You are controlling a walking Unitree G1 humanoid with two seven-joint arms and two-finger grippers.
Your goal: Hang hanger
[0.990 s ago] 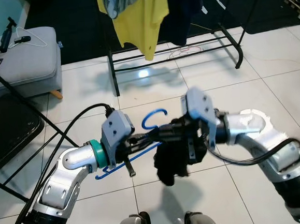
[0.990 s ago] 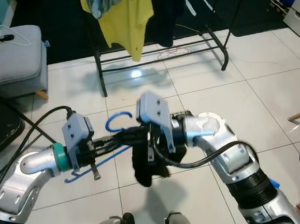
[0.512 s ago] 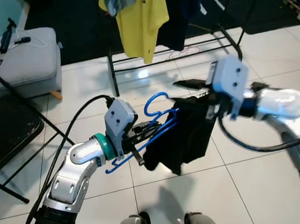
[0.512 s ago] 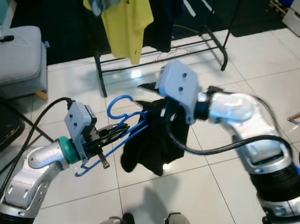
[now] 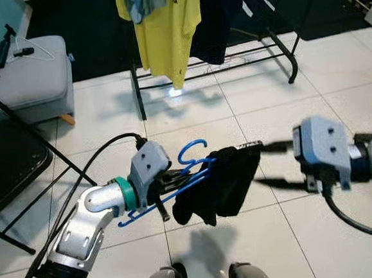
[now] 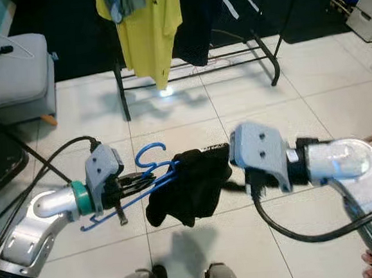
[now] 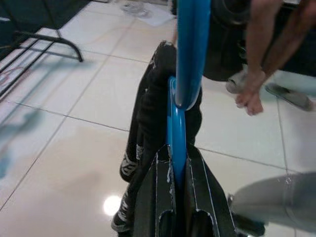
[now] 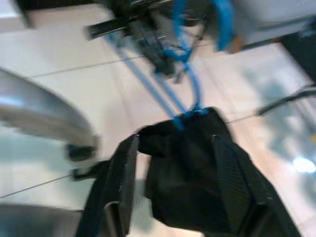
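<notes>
The left pincer [image 7: 178, 197] grips the blue hanger [image 7: 185, 74] between its two black fingers [image 7: 153, 207], the bar running straight up from them. A black garment [image 7: 148, 113] drapes over the hanger on both sides. Beyond lies a glossy tiled floor [image 7: 64, 143], with a person's bare feet resting on it.

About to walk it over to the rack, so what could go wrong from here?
The black garment hangs bunched on one end of the blue plastic hanger and could slide off. The left gripper alone pinches the hanger, which may twist. The open right gripper sits close beside the cloth and might snag it.
</notes>
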